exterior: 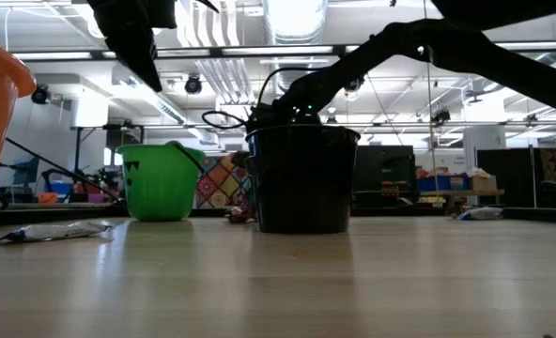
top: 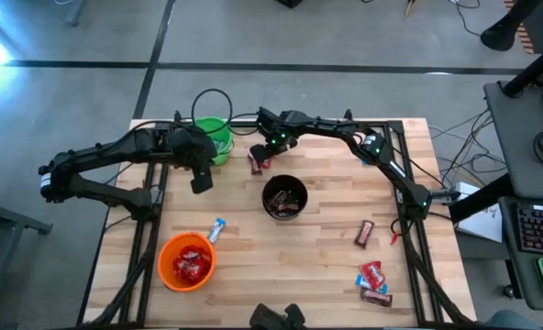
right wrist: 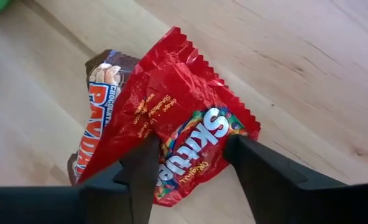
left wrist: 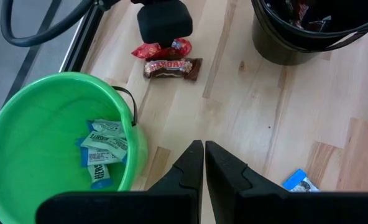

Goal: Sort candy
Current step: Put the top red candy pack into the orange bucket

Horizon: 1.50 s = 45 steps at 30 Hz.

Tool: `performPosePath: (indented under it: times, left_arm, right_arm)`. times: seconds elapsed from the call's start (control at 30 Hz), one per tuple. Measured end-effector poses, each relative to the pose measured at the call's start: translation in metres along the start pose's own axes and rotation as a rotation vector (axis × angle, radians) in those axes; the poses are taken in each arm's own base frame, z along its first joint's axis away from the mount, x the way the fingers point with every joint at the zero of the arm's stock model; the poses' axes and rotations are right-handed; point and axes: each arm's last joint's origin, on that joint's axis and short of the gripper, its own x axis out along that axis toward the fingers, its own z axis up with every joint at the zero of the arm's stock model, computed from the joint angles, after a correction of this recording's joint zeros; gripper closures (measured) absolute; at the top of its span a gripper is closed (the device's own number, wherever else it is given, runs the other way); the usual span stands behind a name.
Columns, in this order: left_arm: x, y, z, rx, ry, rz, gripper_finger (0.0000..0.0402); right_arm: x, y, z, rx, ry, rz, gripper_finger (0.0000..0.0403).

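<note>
The right end effector (right wrist: 190,163) straddles a red candy (right wrist: 178,118) near the surface's (top: 326,266) far edge, fingers spread, not yet gripping; the pack half hides a brown bar (right wrist: 97,106). The left end effector (left wrist: 204,163) hangs clenched, empty.

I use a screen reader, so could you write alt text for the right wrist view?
The right gripper has its two dark fingers open on either side of a shiny red Skittles packet on the pale wooden table. The packet partly overlaps a dark brown PayDay bar.
</note>
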Motion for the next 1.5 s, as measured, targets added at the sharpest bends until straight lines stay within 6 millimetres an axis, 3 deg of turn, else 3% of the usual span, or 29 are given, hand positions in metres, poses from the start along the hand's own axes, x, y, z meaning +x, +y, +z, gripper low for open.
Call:
performPosePath:
  times: [0.47, 1.1, 1.33, 1.5]
  left_arm:
    - [0.0, 0.0, 0.0, 0.01, 0.001, 0.0, 0.0402]
    - [0.0, 0.0, 0.0, 0.011, 0.002, 0.0, 0.0402]
    - [0.0, 0.0, 0.0, 0.011, 0.002, 0.0, 0.0402]
    - [0.0, 0.0, 0.0, 0.011, 0.001, 0.0, 0.0402]
  right_arm:
    - [-0.008, 0.004, 0.003, -0.018, -0.02, 0.002, 0.0388]
    - [-0.022, 0.006, 0.005, -0.057, -0.006, -0.018, 0.0394]
    - [-0.041, 0.011, 0.005, -0.097, -0.002, -0.032, 0.0394]
    - [-0.067, 0.024, 0.007, -0.147, -0.022, -0.028, 0.0394]
